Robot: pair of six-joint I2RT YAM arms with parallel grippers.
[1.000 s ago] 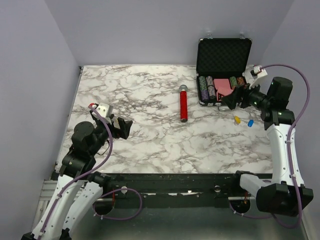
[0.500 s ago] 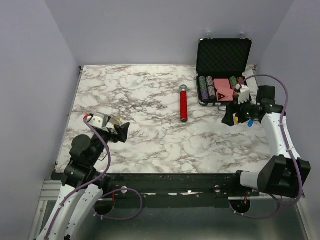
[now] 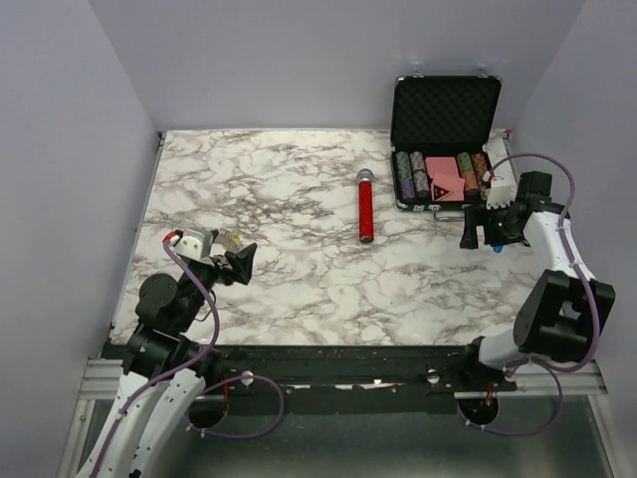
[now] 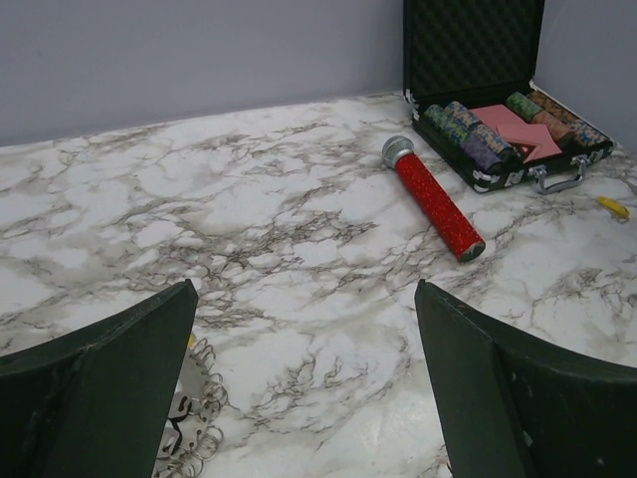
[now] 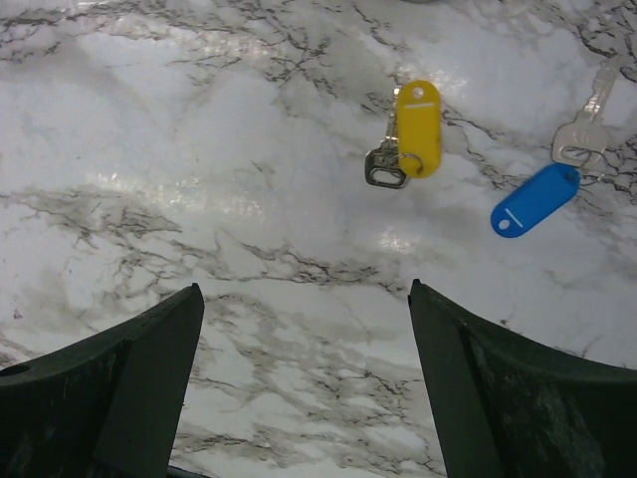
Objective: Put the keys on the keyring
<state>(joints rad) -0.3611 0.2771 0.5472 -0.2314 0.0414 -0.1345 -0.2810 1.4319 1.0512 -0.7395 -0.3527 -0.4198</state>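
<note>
Two keys lie on the marble in the right wrist view: one with a yellow head [image 5: 416,129] and one with a blue head [image 5: 534,199]. My right gripper [image 5: 305,289] hangs open just short of them, with only bare marble between its fingers. In the top view it [image 3: 468,235] hovers over that spot in front of the case. The keyring [image 4: 194,413], a wire ring rimmed with small loops, lies by my left gripper's left finger, which hides part of it. My left gripper [image 4: 305,299] is open and empty, well above the table's left side [image 3: 239,261].
A red cylinder with a silver cap [image 3: 365,211] lies mid-table. An open black case [image 3: 443,110] with poker chips and a pink card stands at the back right, close behind the right gripper. Grey walls enclose the table on three sides.
The right arm has swung forward and down from the case front to just above the keys. The left arm has shifted only slightly; both grippers have stayed open.
</note>
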